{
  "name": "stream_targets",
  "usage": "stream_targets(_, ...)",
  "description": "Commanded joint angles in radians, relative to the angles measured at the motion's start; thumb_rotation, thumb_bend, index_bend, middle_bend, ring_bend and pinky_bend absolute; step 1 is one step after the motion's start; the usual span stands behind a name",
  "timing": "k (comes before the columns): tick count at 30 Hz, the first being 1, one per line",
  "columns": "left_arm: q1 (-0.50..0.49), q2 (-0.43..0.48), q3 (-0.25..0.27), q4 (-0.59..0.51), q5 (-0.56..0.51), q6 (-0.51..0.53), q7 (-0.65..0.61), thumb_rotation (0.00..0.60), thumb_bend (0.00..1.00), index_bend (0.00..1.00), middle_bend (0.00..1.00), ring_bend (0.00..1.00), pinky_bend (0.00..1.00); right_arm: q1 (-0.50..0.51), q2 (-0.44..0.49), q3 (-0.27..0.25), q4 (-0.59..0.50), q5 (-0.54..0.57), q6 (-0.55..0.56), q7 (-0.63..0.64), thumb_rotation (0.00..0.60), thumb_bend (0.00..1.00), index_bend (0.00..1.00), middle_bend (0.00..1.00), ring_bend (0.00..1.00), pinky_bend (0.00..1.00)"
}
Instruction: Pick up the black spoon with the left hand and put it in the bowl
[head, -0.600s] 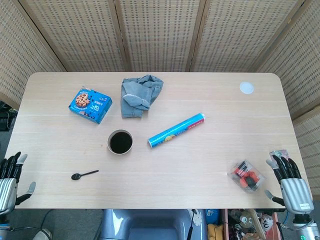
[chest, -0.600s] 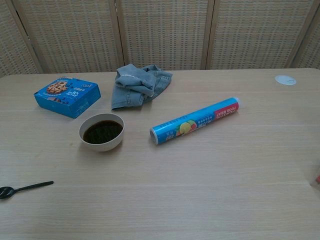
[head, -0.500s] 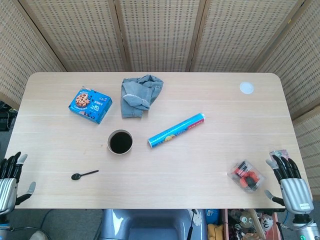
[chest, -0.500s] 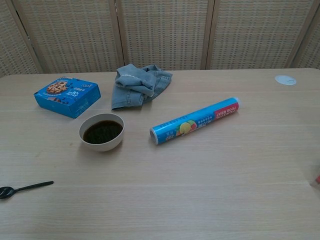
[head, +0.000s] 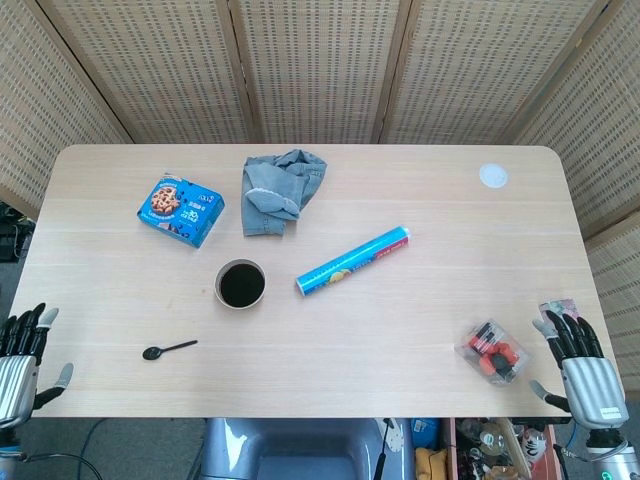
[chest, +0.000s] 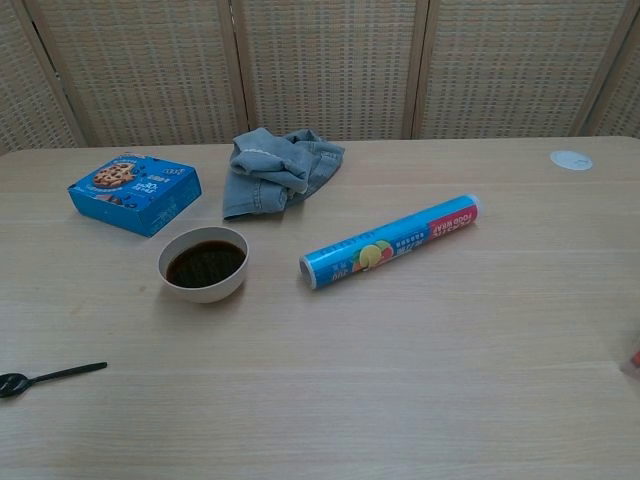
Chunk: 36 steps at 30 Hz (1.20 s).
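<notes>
A small black spoon (head: 168, 350) lies flat near the table's front left edge, its handle pointing right; the chest view shows the spoon (chest: 50, 378) at the far left. Above and to the right of it stands a white bowl (head: 241, 285) with dark contents, also visible as the bowl (chest: 204, 263) in the chest view. My left hand (head: 20, 360) hovers off the table's front left corner, fingers spread, holding nothing, well left of the spoon. My right hand (head: 582, 368) is at the front right corner, fingers apart and empty. Neither hand shows in the chest view.
A blue cookie box (head: 181, 209) sits at the back left, a crumpled denim cloth (head: 278, 189) behind the bowl. A blue food-wrap roll (head: 354, 260) lies diagonally mid-table. A clear pack with red items (head: 492, 351) rests beside my right hand. A white disc (head: 493, 176) is far right.
My left hand has stayed in the same place in the head view. Everything on the table stays put.
</notes>
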Motion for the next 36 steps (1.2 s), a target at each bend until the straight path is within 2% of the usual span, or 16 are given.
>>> stream_targets(1,-0.006,0.003,0.003,0.001,0.006,-0.008,0.016,0.600,0.36,0.00,0.01,0.00,0.00,-0.001,0.000,0.000,0.001,0.001,-0.001,0.002,0.600,0.21,0.17,0.14,0.00,0.00)
stream_targets(3,-0.012,0.009,0.009,-0.002,0.012,-0.020,0.032,0.600,0.36,0.00,0.07,0.02,0.10,-0.001,-0.001,0.000,0.003,0.002,-0.002,0.003,0.600,0.21,0.17,0.14,0.00,0.00)
stream_targets(4,-0.018,0.016,0.016,-0.008,0.016,-0.036,0.042,0.600,0.36,0.01,0.14,0.07,0.22,0.000,-0.001,0.000,0.004,0.002,-0.003,0.004,0.600,0.21,0.17,0.14,0.00,0.00)
stream_targets(5,-0.024,0.022,0.020,-0.013,0.018,-0.050,0.052,0.600,0.36,0.03,0.22,0.16,0.34,0.000,-0.002,0.000,0.005,0.003,-0.003,0.005,0.600,0.21,0.17,0.14,0.00,0.00)
stream_targets(7,-0.032,0.032,0.026,-0.023,0.019,-0.069,0.069,0.600,0.36,0.07,0.34,0.31,0.48,0.000,-0.002,0.000,0.006,0.004,-0.004,0.007,0.600,0.21,0.17,0.14,0.00,0.00)
stream_targets(8,-0.036,0.037,0.029,-0.027,0.020,-0.079,0.078,0.600,0.36,0.10,0.40,0.40,0.53,-0.001,-0.002,0.000,0.007,0.005,-0.005,0.007,0.600,0.21,0.17,0.14,0.00,0.00)
stream_targets(12,-0.053,0.056,0.043,-0.044,0.025,-0.120,0.107,0.600,0.36,0.17,0.64,0.61,0.64,-0.001,-0.002,0.000,0.009,0.008,-0.008,0.009,0.600,0.21,0.17,0.14,0.00,0.00)
stream_targets(15,-0.071,0.077,0.057,-0.061,0.024,-0.169,0.146,0.600,0.37,0.17,0.73,0.68,0.67,-0.001,-0.002,0.000,0.010,0.009,-0.008,0.011,0.600,0.21,0.17,0.14,0.00,0.00)
stream_targets(17,-0.086,0.092,0.067,-0.078,0.018,-0.208,0.177,0.600,0.39,0.17,0.75,0.71,0.68,-0.002,-0.002,0.001,0.012,0.010,-0.008,0.012,0.600,0.21,0.17,0.14,0.00,0.00)
stream_targets(20,-0.129,0.127,0.093,-0.120,0.005,-0.320,0.242,0.600,0.43,0.17,0.78,0.73,0.68,-0.004,-0.004,0.000,0.015,0.015,-0.010,0.017,0.600,0.21,0.17,0.14,0.00,0.00)
stream_targets(26,-0.208,0.178,0.103,-0.213,-0.065,-0.496,0.331,0.600,0.49,0.17,0.80,0.75,0.68,-0.012,-0.005,0.001,0.026,0.023,-0.006,0.029,0.600,0.21,0.17,0.14,0.00,0.00)
stream_targets(30,-0.243,0.191,0.104,-0.247,-0.111,-0.570,0.368,0.600,0.53,0.17,0.81,0.75,0.68,-0.015,-0.007,0.001,0.031,0.026,-0.005,0.034,0.600,0.21,0.17,0.14,0.00,0.00)
stream_targets(36,-0.309,0.189,0.104,-0.277,-0.187,-0.687,0.433,0.600,0.54,0.17,0.81,0.75,0.68,-0.020,-0.008,0.002,0.039,0.033,-0.004,0.041,0.600,0.21,0.17,0.14,0.00,0.00)
